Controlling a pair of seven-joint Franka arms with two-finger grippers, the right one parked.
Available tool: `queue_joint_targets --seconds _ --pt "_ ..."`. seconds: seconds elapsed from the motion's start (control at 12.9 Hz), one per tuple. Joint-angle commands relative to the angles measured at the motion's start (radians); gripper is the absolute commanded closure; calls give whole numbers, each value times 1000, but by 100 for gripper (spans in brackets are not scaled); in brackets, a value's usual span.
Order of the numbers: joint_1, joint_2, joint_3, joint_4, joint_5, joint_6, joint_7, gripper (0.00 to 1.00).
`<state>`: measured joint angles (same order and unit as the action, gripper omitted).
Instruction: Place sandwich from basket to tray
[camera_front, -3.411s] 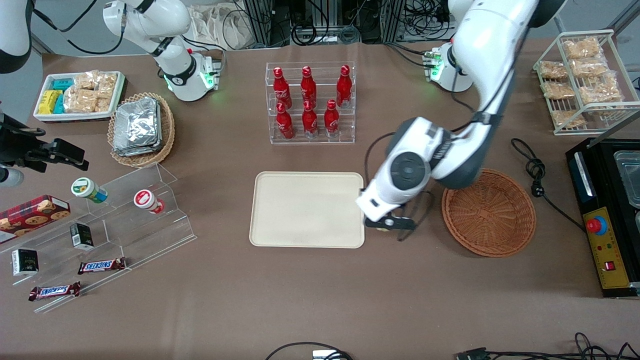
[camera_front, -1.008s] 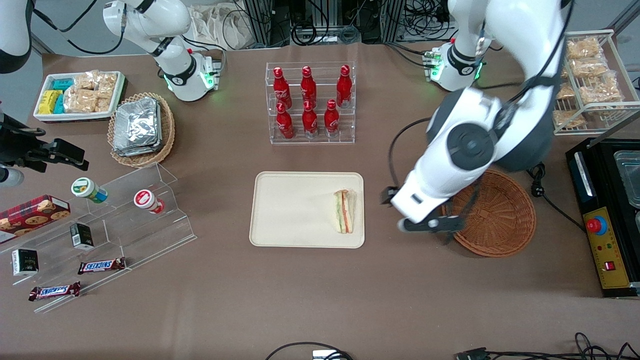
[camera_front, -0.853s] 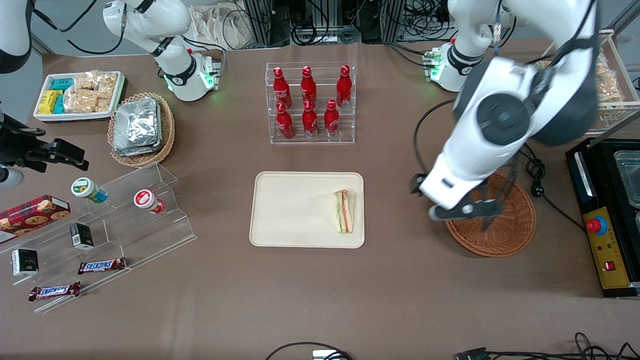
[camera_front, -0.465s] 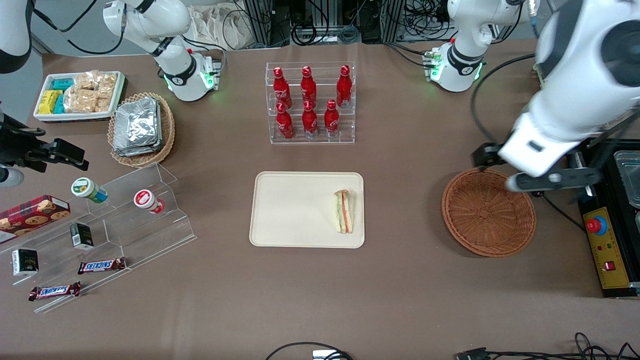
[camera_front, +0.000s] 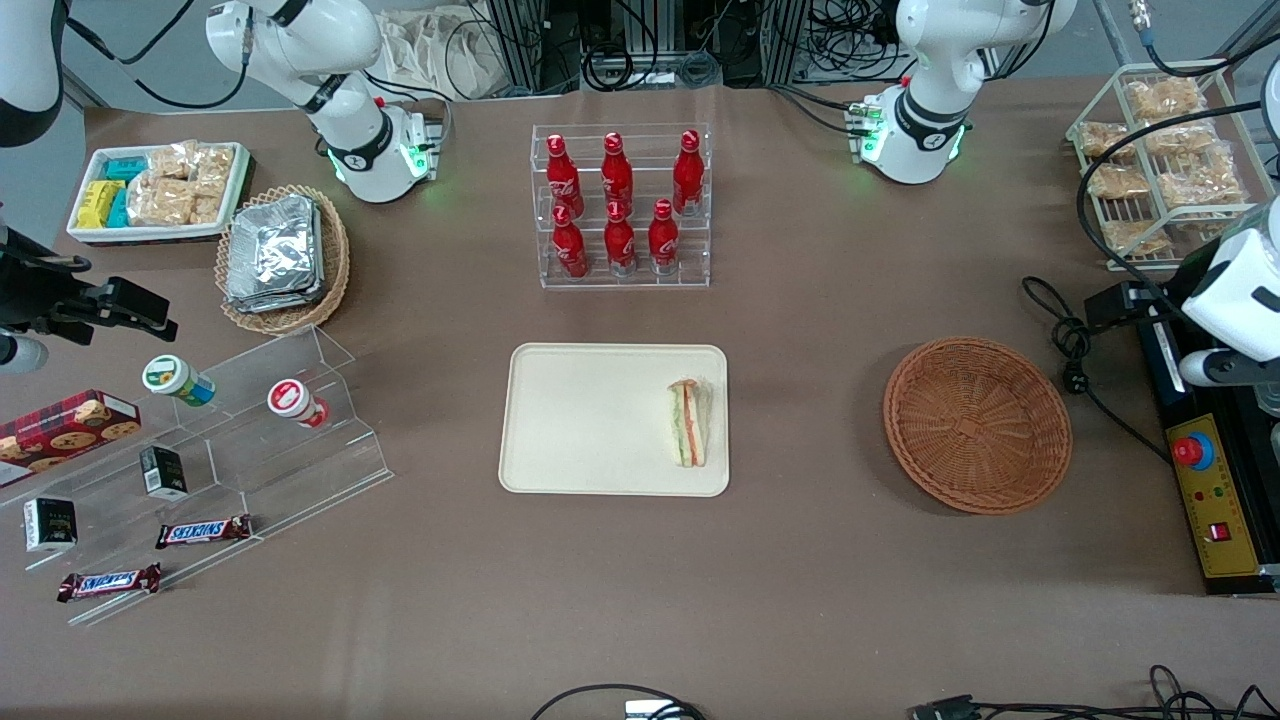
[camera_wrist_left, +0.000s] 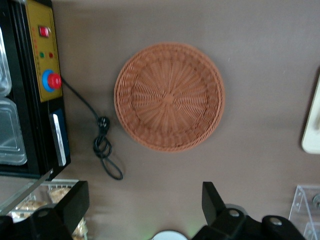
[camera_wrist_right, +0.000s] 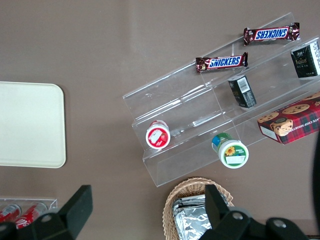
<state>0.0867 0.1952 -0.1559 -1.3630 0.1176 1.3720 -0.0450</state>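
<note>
Sandwich (camera_front: 689, 423) is laid on tray (camera_front: 590, 420) at its edge twd basket (camera_front: 977, 424), long axis running nearer-to-farther from front cam. Gripper (camera_wrist_left: 145, 210) is held high w/ fingers spread, nothing gripped. Brown table (camera_front: 800, 560).

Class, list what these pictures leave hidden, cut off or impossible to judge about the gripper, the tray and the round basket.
- Left gripper, open, above the table beside the reddish-brown round wicker basket: in the front view the picture's edge cuts it off.
- Cream rectangular tray: the left wrist view shows only a corner, so the triangular white-bread sandwich is missing there.
- The table under the basket: covered in every view.
</note>
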Motion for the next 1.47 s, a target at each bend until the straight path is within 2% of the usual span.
queue_joint_targets --seconds 0.0,0.47,0.85,1.16,1.4 --pt "18 -3 -14 -16 5 -24 22 0" --pt "16 -46 -19 -90 5 -56 14 0" --pt "48 -207 -19 -310 2 136 13 0" --pt "47 -201 -19 -292 -33 191 17 0" --pt "42 -200 -17 -297 -33 187 17 0"
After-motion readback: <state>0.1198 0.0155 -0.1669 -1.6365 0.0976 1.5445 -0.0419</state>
